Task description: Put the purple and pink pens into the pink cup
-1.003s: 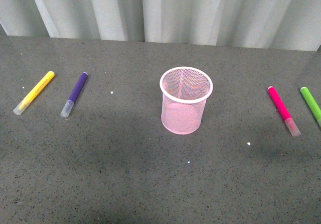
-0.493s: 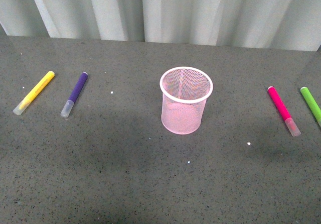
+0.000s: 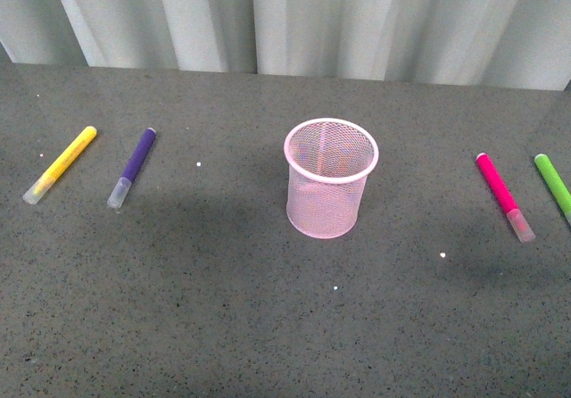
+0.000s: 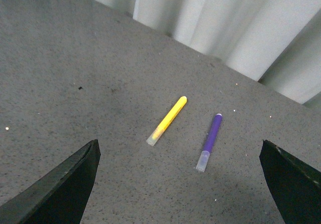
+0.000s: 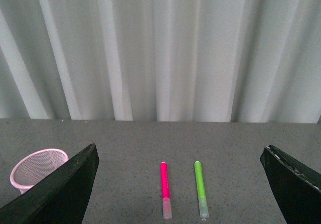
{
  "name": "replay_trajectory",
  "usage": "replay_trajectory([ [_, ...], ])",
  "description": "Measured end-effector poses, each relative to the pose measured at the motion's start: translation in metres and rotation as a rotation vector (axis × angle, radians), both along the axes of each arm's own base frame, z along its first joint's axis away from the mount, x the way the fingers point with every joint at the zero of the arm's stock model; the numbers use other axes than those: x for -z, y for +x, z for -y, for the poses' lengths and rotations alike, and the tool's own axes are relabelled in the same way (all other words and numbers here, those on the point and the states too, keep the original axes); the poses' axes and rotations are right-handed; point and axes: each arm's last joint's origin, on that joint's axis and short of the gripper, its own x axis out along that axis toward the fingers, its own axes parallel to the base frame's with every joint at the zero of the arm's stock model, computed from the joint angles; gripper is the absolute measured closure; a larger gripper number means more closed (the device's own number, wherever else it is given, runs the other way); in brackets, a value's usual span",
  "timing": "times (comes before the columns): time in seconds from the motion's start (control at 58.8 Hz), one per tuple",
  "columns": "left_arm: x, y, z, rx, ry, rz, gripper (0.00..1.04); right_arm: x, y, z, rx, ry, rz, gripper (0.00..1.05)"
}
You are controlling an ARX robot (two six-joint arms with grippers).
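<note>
Front view: no arms in shot. Pink cup (image 3: 326, 209) stands upright mid-table on the grey speckled table (image 3: 223, 318), mouth up, nothing seen inside it through the mesh.

Purple pen (image 3: 134, 166) lies flat, well left of the cup, frosted cap at the near end, body angled far-right. Yellow marker (image 3: 61, 163) is just left of it, roughly parallel, not touching.

Pink pen (image 3: 502, 194) lies flat, well right of the cup, cap at the near end. Green marker (image 3: 555, 186) is just right of it at the frame edge, apart from it.

Pale pleated curtain (image 3: 312, 19) runs along the far table edge.

Left gripper (image 4: 179, 146): jaws spread wide, nothing between them, above the table. Its wrist view shows the purple pen (image 4: 209, 141) and yellow marker (image 4: 168, 120) on the table beyond the fingers (image 4: 65, 189).

Right gripper (image 5: 180, 148): jaws also spread wide, nothing held. Its wrist view shows the pink pen (image 5: 164, 189) and green marker (image 5: 200, 188) side by side, with the cup (image 5: 37, 168) partly hidden behind one finger (image 5: 60, 194).

Both pens are outside the cup and not touching either gripper.
</note>
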Motion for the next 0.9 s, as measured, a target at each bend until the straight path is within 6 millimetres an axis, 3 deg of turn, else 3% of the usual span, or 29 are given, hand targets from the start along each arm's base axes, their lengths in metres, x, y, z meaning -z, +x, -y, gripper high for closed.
replay_trajectory([
  [0.255,0.001,0.086,0.007,0.083,-0.004,-0.194,0.07,0.000,0.000,0.000,0.000,0.000,0.000,0.07],
  [0.476,0.008,0.154,0.029,0.181,0.012,-0.401,0.07,0.000,0.000,0.000,0.000,0.000,0.000,0.07],
  [0.697,0.017,0.195,0.061,0.303,0.045,-0.501,0.07,0.000,0.000,0.000,0.000,0.000,0.000,0.07],
  [0.901,0.044,0.218,0.090,0.436,0.084,-0.644,0.07,0.000,0.000,0.000,0.000,0.000,0.000,0.07],
])
